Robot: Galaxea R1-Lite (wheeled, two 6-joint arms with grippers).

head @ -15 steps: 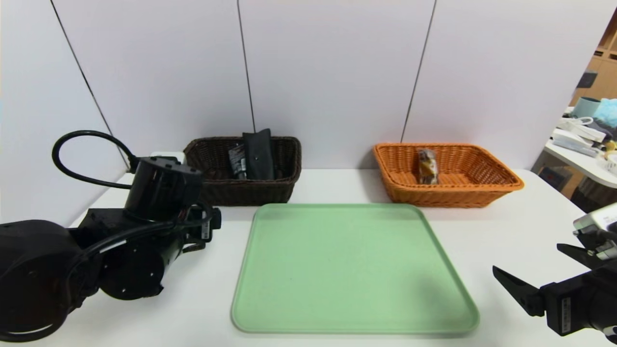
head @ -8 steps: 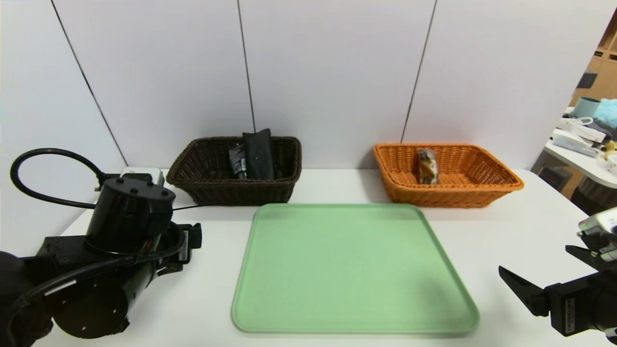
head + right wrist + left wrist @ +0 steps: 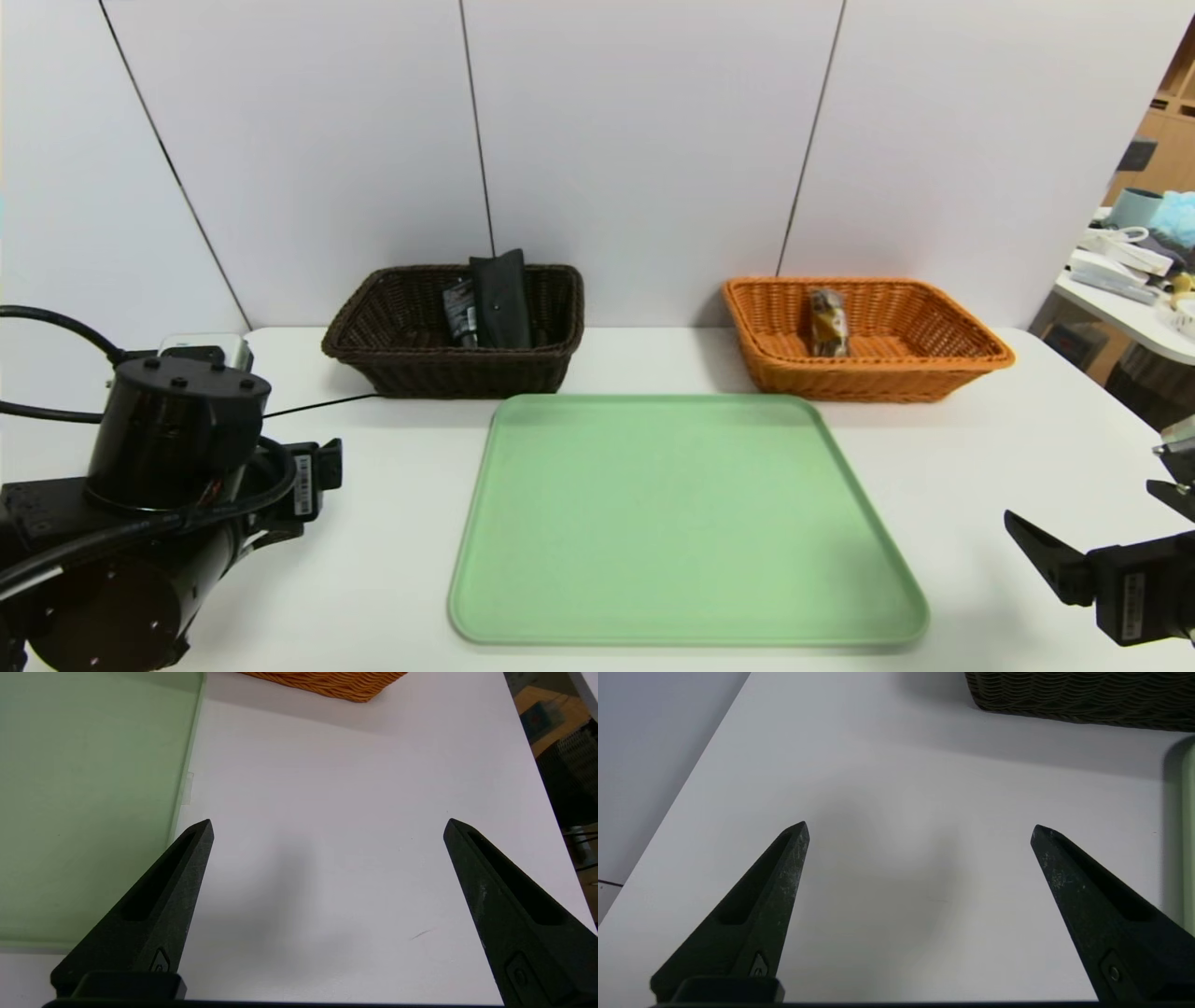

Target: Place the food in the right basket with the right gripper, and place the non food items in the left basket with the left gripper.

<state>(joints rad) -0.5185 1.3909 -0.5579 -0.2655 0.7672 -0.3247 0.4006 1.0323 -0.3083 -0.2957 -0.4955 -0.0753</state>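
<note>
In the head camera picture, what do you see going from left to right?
Left claw's arm → dark brown basket → green tray → orange basket → right claw.

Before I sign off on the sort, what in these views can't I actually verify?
- Left end effector: in the head view its own arm covers the fingers; only the left wrist view shows them, spread.
- Right end effector: partly cut by the head view's right edge.
- Black tube and glasses case: lower ends hidden behind the left basket front wall.
- Snack bar in the right basket: label too small to read.
</note>
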